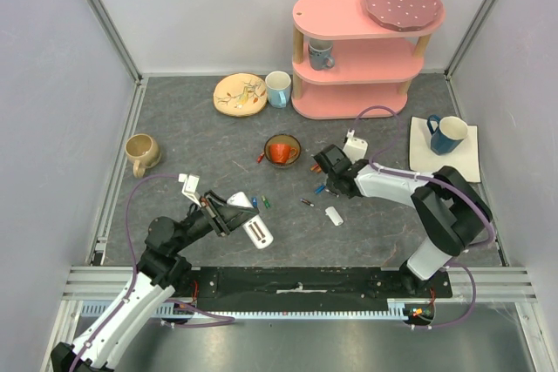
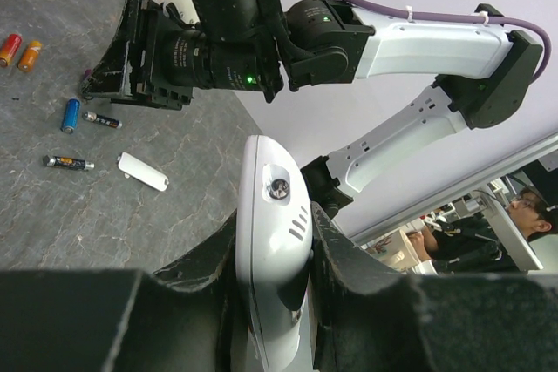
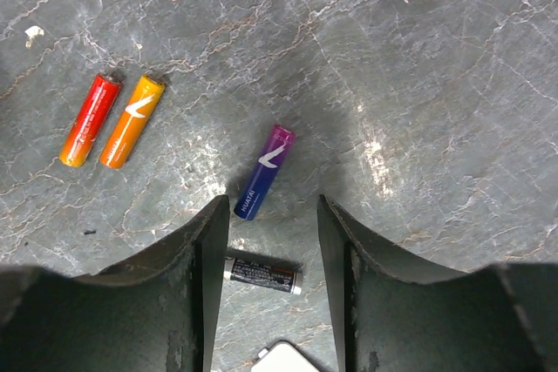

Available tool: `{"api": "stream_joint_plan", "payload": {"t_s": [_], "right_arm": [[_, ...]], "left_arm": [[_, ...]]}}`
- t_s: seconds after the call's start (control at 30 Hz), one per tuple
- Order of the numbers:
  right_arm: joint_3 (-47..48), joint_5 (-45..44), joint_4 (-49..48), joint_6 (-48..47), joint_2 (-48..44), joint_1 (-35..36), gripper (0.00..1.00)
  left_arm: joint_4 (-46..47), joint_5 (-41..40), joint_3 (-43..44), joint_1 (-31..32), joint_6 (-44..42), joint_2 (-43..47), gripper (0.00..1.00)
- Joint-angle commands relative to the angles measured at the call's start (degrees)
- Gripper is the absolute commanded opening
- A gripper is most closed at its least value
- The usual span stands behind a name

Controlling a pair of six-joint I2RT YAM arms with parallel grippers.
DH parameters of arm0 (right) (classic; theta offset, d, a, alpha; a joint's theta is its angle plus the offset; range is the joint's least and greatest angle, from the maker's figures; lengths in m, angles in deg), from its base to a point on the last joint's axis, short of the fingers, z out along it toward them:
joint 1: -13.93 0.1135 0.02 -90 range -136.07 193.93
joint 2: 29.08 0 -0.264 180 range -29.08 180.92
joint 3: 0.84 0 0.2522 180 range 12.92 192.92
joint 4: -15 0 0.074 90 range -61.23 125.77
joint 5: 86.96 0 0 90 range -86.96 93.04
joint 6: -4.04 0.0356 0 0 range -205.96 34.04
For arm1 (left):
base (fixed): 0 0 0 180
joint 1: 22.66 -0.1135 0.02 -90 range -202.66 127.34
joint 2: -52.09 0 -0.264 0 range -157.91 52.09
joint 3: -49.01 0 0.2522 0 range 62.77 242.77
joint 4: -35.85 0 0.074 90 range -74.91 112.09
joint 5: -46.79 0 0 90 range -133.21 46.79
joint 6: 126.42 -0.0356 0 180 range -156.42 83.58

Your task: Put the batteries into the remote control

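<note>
The left gripper [image 2: 272, 246] is clenched on the remote [image 2: 266, 198]. Its dark fingers [image 2: 209, 276] press the white body's two long sides, and the remote juts out past their tips. In the top view it sits at the near left of the table [image 1: 192, 141], its free end angled toward the table's near edge.

Farther out, the right gripper [image 3: 271, 215] points down at the table with its jaws released, a clear gap between them and nothing gripped. A dark battery [image 3: 261, 274] lies flat on the table inside that gap. Just nearer the camera is the corner of a white cover [image 3: 283, 356]. The lower end of a blue battery [image 3: 262, 172] reaches the mouth of the gap, close by one fingertip; whether they touch I cannot tell. Beyond, off to the side, a red battery [image 3: 89, 119] and an orange battery [image 3: 131, 121] lie side by side, clear of the jaws.
</note>
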Motion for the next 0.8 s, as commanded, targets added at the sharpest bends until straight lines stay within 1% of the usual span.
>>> {"api": "stream_joint_plan", "payload": {"t_s": [0.0, 0.07, 0.17, 0.2, 0.27, 0.3, 0.4, 0.43, 0.63, 0.77], "right_arm": [[2.8, -3.0, 0.0, 0.9, 1.1, -0.2, 0.51], [3.0, -2.7, -0.2, -0.5, 1.7, -0.3, 0.49], [3.2, -1.8, 0.1, -2.5, 2.1, -0.3, 0.44], [3.0, -1.7, 0.1, -2.9, 2.1, -0.3, 0.41], [2.8, -1.6, 0.5, -3.8, 2.0, -0.3, 0.37], [2.1, -1.5, 0.4, -4.2, 1.9, -0.4, 0.33], [1.7, -0.7, 0.5, -7.0, 2.1, -0.3, 0.28], [1.6, -0.7, 0.4, -7.8, 2.1, -0.3, 0.27], [1.7, 1.5, 1.2, -19.9, 1.9, -0.3, 0.22], [1.1, 2.9, 1.2, -25.8, 1.2, -0.4, 0.23]], "left_arm": [[0.7, 0.6, -8.3, 0.2, 1.8, 1.2, 0.02], [0.6, 0.6, -8.4, 0.2, 1.8, 1.3, 0.02], [0.6, 0.6, -8.5, 0.2, 2.0, 1.4, 0.02], [0.6, 0.6, -8.5, 0.2, 2.0, 1.4, 0.02], [0.6, 0.6, -8.5, 0.2, 2.1, 1.3, 0.02], [0.6, 0.5, -8.6, 0.2, 2.3, 1.4, 0.02], [0.7, 0.3, -8.7, 0.2, 2.4, 1.3, 0.02], [0.6, 0.3, -8.8, 0.2, 2.4, 1.3, 0.02], [0.7, 0.1, -8.9, 0.2, 2.4, 1.4, 0.02], [0.7, -0.2, -9.1, 0.2, 2.5, 1.4, 0.02]]}}
